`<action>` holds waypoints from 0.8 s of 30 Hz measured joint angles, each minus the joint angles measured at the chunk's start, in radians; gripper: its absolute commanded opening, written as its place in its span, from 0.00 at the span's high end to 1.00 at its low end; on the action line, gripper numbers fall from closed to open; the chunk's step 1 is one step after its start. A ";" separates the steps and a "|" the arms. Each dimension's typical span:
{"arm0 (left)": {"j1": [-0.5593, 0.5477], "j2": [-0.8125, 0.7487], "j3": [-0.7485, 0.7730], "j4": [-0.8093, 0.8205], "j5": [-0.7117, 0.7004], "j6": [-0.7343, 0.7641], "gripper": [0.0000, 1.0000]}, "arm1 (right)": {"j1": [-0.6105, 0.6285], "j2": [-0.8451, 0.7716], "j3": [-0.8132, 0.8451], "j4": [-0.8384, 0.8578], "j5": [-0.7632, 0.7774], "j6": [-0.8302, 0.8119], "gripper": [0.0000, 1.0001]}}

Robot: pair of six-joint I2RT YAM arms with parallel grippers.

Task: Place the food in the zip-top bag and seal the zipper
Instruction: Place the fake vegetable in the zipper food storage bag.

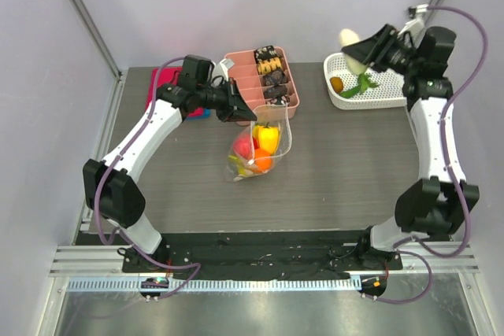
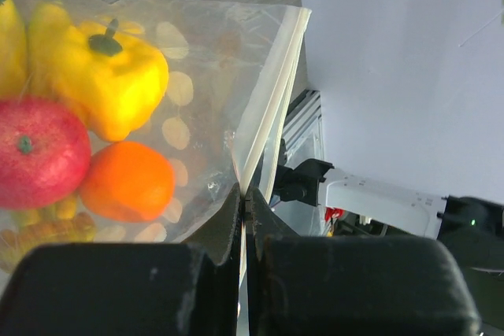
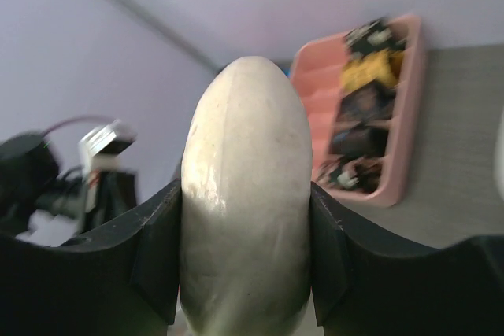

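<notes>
The clear zip-top bag (image 1: 264, 147) hangs at the table's middle with a yellow pepper (image 2: 110, 76), a red apple (image 2: 39, 151), an orange (image 2: 126, 182) and yellow bananas (image 2: 12, 41) inside. My left gripper (image 1: 250, 113) is shut on the bag's mouth edge, pinching the pale zipper strip (image 2: 268, 108), and holds the mouth up. My right gripper (image 1: 358, 50) is shut on a white oval food piece (image 3: 244, 194) with green leaves (image 1: 362, 84) hanging below, lifted above the white mesh basket (image 1: 390, 100).
The pink divided tray (image 1: 264, 76) of dark snacks stands just behind the bag. An orange piece (image 1: 337, 83) lies in the basket at the back right. A red and blue item (image 1: 169, 96) lies behind the left arm. Walls enclose the table.
</notes>
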 measured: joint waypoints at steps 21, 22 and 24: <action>-0.006 0.002 0.000 0.013 -0.001 -0.011 1.00 | 0.544 -0.210 -0.290 -0.471 -0.002 0.096 0.99; -0.007 0.002 0.000 0.013 -0.001 -0.014 1.00 | 0.563 -0.188 -0.274 -0.498 0.035 0.096 0.99; -0.008 0.002 -0.001 0.016 -0.001 -0.018 1.00 | 0.596 -0.136 -0.238 -0.534 0.102 0.103 0.99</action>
